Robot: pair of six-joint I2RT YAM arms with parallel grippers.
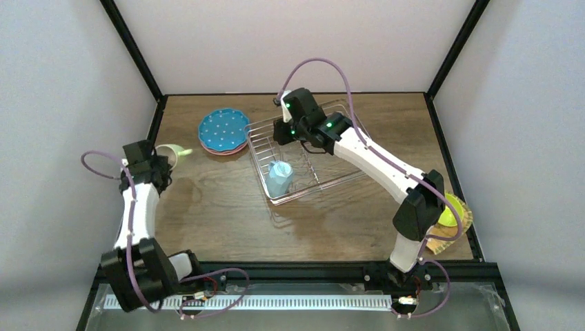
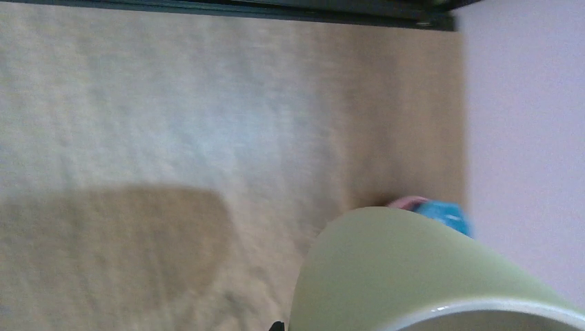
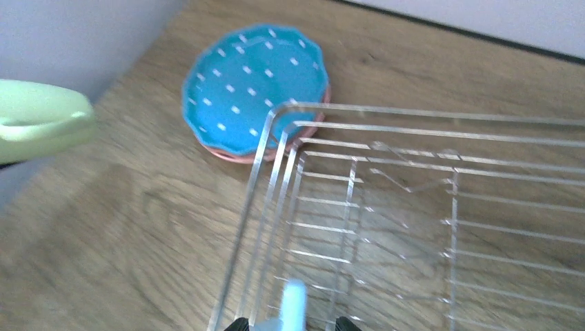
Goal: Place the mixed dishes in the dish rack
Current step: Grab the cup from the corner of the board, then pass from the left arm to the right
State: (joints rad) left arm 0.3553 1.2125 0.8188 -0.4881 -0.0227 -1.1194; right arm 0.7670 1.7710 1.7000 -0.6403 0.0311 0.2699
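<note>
**Left gripper** (image 1: 164, 161): jaws closed on the pale green ceramic mug (image 1: 175, 153). The mug is tilted on its side, clear of the wooden table (image 1: 221, 214), at the table's left edge.

**Right gripper** (image 3: 290, 325): jaws open and holding nothing, positioned over the far left part of the silvery wire-grid dish rack (image 1: 257, 155).

**Rack contents:** one light blue faceted mug (image 1: 279, 176), at the near left corner.

**Outside the rack:**
- The blue dotted round plate (image 1: 223, 129) is stacked on a pink plate (image 1: 238, 150), just left of the rack.
- The lime bowl (image 1: 450, 209) sits on the woven tan plate (image 1: 452, 238) at the table's right edge.
</note>
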